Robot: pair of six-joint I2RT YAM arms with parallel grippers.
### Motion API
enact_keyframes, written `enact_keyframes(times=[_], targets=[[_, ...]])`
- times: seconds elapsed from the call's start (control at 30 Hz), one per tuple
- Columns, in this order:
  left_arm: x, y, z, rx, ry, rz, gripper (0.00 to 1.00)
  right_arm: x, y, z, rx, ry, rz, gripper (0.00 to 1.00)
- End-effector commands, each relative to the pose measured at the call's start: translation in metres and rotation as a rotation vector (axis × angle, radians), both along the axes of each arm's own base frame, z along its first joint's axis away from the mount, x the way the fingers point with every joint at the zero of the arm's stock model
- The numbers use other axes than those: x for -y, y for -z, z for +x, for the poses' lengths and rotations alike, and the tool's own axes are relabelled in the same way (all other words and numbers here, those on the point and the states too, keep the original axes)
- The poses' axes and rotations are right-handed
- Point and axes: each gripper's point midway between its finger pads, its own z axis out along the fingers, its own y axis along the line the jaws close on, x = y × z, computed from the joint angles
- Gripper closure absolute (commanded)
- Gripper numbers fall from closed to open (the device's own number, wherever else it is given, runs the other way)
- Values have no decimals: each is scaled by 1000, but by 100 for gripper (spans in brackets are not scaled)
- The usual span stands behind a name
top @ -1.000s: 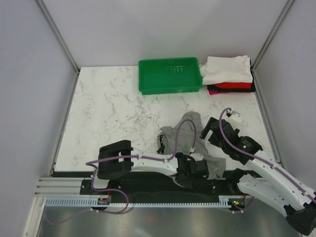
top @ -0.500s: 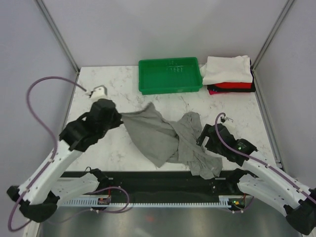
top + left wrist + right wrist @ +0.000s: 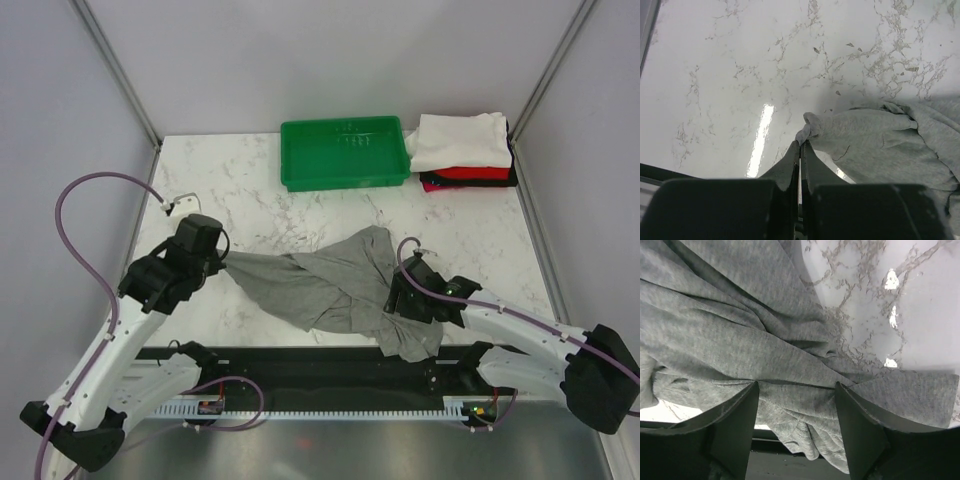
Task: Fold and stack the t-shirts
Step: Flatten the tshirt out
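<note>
The left gripper is pinching one edge of the grey t-shirt, with its fingers closed together on the cloth. The shirt is lying crumpled across the near middle of the marble table. The right gripper is hanging over its right part with the fingers apart. The folded t-shirts, white over red and black, are sitting in the far right corner beside the green tray, whose raised marks are too small to read.

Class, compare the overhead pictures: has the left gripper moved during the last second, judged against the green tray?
Yes. The left gripper swung from below the right end of the green tray to its lower left, dragging the grey t-shirt leftward.
</note>
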Motion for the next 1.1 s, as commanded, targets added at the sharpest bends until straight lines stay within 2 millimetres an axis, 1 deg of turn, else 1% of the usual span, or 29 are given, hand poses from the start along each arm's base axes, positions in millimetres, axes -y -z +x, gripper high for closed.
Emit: enact_keyframes(times=[0.0, 0.03, 0.1, 0.13, 0.23, 0.3, 0.33, 0.37, 0.4, 0.43, 0.47, 0.5, 0.53, 0.57, 0.6, 0.63, 0.67, 0.7, 0.73, 0.8, 0.83, 0.87, 0.9, 0.93, 0.97, 1.0, 1.03, 1.07], targets=[[-19, -21, 4, 61, -28, 66, 98, -1, 7, -4, 2, 3, -5, 34], [-20, -24, 5, 71, -27, 64, 98, -2, 5, -3, 15, 10, 8, 37], [-20, -23, 6, 70, -28, 60, 98, 1, 9, -3, 23, 29, 12, 40], [-18, -22, 7, 69, -20, 50, 98, 1, 11, -3, 23, 30, 8, 43], [-14, -16, 8, 57, -12, 34, 98, 3, 17, 0, 13, 21, -36, 77], [-13, -13, 8, 52, -8, 31, 98, 0, 9, 8, 37, 7, -47, 100], [-13, -14, 7, 56, -10, 29, 98, 3, 6, 13, 54, 13, -79, 100], [-14, -13, 7, 55, -10, 31, 98, -4, -11, 26, 95, 14, -72, 100], [-16, -15, 7, 60, -11, 41, 98, -2, -22, 34, 130, -3, -107, 100], [-18, -17, 6, 66, -17, 46, 98, 8, -30, 41, 146, -6, -187, 100], [-21, -20, 4, 73, -22, 53, 98, -5, -65, 61, 216, -11, -173, 100], [-26, -24, 4, 81, -34, 74, 98, -6, -75, 69, 235, -69, -227, 100], [-30, -27, 3, 88, -45, 85, 98, -8, -89, 75, 252, -91, -244, 100], [-36, -30, 1, 91, -61, 99, 98, -20, -125, 91, 317, -93, -210, 100], [-44, -39, 0, 109, -80, 129, 98, -24, -137, 97, 333, -107, -215, 100], [-48, -44, -1, 117, -94, 144, 98, -21, -148, 98, 336, -113, -231, 100], [-52, -49, -2, 121, -104, 160, 98, -24, -176, 107, 386, -91, -210, 100], [-57, -56, -3, 126, -113, 180, 98, -20, -187, 108, 406, -70, -214, 100], [-57, -58, -3, 128, -112, 183, 98, -14, -200, 107, 411, -35, -215, 100], [-56, -64, -3, 139, -105, 178, 98, 0, -210, 106, 432, 20, -247, 100], [-57, -65, -3, 140, -104, 180, 98, 11, -213, 100, 429, 37, -264, 100], [-58, -67, -3, 145, -107, 182, 98, 19, -219, 98, 441, 81, -265, 100], [-61, -70, -4, 155, -118, 195, 98, 32, -230, 95, 478, 123, -279, 100], [-64, -73, -4, 160, -127, 210, 98, 44, -232, 91, 482, 145, -310, 100], [-67, -77, -3, 165, -139, 226, 98, 52, -235, 88, 495, 169, -324, 100], [-73, -89, -3, 185, -160, 258, 98, 62, -242, 87, 522, 203, -343, 100], [-74, -94, 1, 187, -165, 272, 98, 67, -242, 85, 522, 207, -357, 100], [-73, -99, 3, 192, -163, 278, 98, 68, -238, 83, 515, 201, -368, 100]])
